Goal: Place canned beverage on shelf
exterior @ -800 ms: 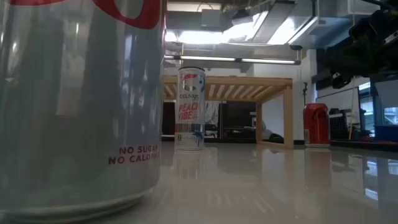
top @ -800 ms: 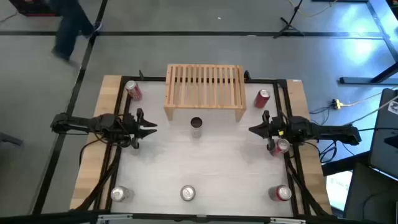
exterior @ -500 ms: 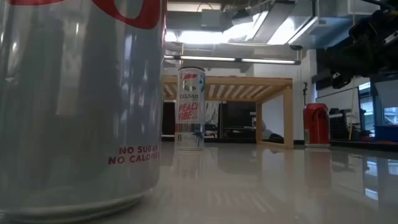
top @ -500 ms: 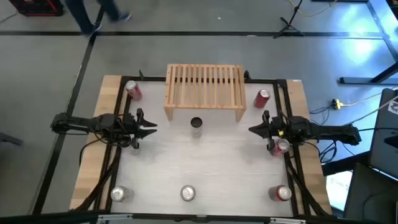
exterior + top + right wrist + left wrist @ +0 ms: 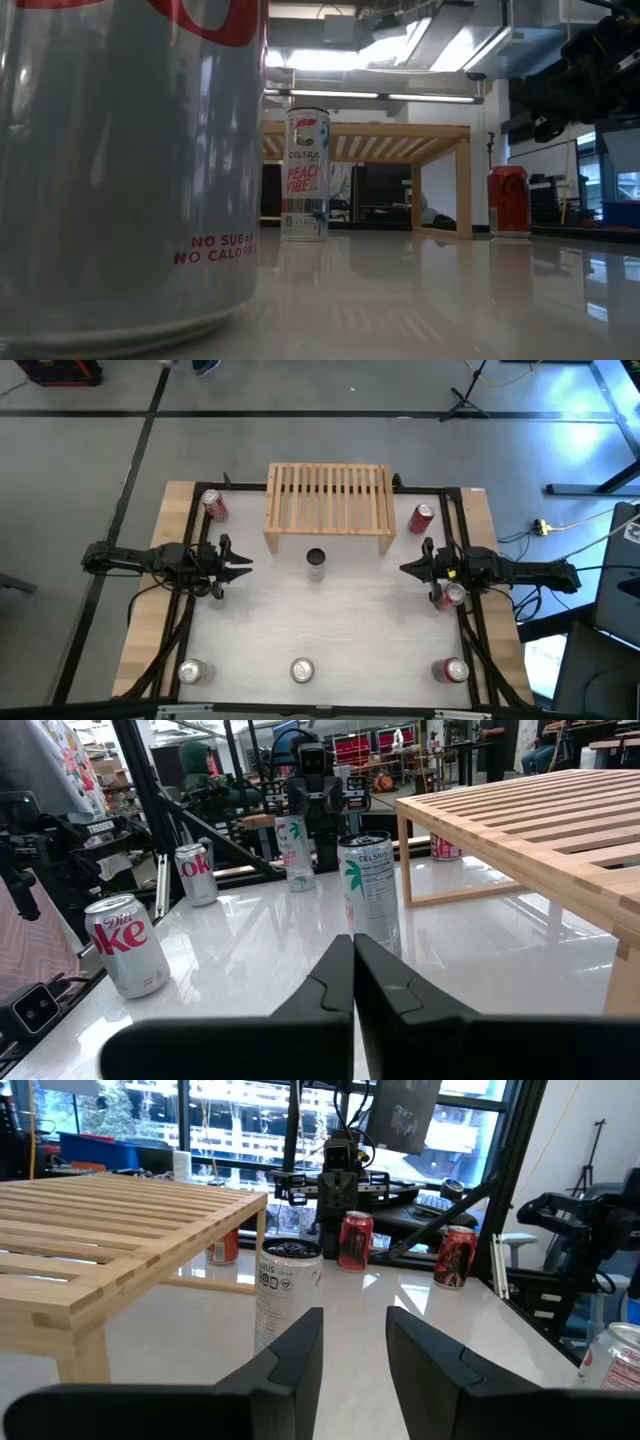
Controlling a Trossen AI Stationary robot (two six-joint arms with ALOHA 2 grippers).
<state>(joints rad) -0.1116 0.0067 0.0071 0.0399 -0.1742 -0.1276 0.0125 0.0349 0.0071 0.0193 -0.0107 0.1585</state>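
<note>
The surface (image 5: pixel 350 630) and shelf (image 5: pixel 328 506) look unchanged; only the person walking beyond has nearly left view. The tall can (image 5: pixel 316 563) stands just before the shelf. Left gripper (image 5: pixel 240 565) jaws parted, right gripper (image 5: pixel 408 568) jaws closed, both unmoved.

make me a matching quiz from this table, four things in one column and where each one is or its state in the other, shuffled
Things:
1. tall white can
2. shelf
3. left gripper
4. right gripper

Places or states:
A. jaws shut, at the table's right side
B. at the table's far edge, nothing on top
C. upright just in front of the shelf
D. jaws open, at the table's left side

Pairs: 1-C, 2-B, 3-D, 4-A
</note>
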